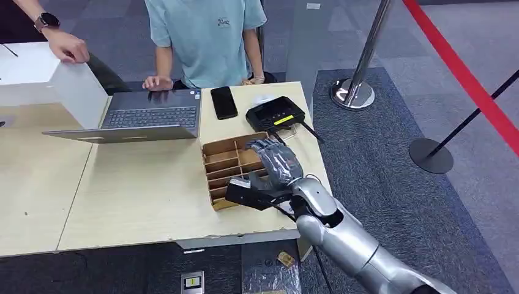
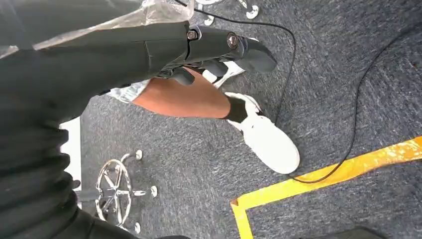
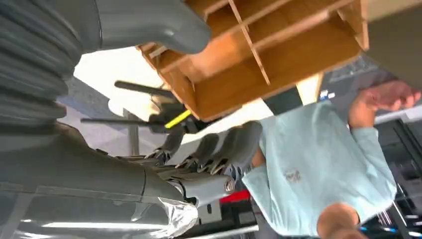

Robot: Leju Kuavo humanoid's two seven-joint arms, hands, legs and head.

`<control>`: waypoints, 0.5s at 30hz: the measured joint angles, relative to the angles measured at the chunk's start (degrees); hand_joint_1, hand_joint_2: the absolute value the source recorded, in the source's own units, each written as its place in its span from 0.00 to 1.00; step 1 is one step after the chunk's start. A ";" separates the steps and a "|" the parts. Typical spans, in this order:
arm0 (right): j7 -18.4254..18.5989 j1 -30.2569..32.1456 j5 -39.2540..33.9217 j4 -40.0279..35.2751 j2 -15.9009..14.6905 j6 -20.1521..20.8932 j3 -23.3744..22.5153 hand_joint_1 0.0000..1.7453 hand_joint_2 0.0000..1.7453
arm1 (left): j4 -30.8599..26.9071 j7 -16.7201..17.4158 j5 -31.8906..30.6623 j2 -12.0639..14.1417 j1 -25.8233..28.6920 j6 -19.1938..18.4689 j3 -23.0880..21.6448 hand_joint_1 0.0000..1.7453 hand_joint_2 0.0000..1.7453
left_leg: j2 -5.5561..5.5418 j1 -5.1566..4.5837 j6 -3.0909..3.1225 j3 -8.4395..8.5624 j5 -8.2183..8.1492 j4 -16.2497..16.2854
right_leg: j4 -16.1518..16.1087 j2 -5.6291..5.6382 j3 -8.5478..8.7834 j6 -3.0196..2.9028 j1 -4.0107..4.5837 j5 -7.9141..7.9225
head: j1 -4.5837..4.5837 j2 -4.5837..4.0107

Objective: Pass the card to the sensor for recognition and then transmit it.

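Right hand (image 1: 278, 166) hovers over the wooden divider box (image 1: 227, 164) on the worktop (image 1: 134, 202), fingers spread and holding nothing; card not visible, black sensor (image 1: 275, 114) just behind, laptop (image 1: 141, 116) and phone (image 1: 223, 101) nearby.

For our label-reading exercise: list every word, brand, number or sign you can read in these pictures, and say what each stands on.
No text can be read in these pictures.
Shirt: small dark chest mark, too small to read; blurred in the right wrist view.
Laptop: keys and a sticker, too small to read.
Sensor: yellow strip, no legible lettering.
Floor label: blurred.
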 joint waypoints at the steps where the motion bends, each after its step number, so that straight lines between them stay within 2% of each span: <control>1: -0.05 0.20 0.00 0.31 0.00 -0.09 0.04 0.40 1.00 | 0.00 0.00 0.00 0.00 0.00 0.00 0.00 0.00 1.00 | 0.00 0.00 0.00 0.00 0.00 0.00 | 0.00 0.00 0.00 0.00 0.00 0.00 | 0.00 0.00; 15: -0.37 1.29 -0.42 3.85 0.00 -0.83 0.07 0.38 1.00 | 0.00 0.00 -0.13 -0.02 0.01 0.00 0.00 0.00 1.00 | 0.00 0.00 0.00 0.00 0.00 0.00 | 0.00 0.00 0.00 0.00 0.00 0.00 | 0.00 0.00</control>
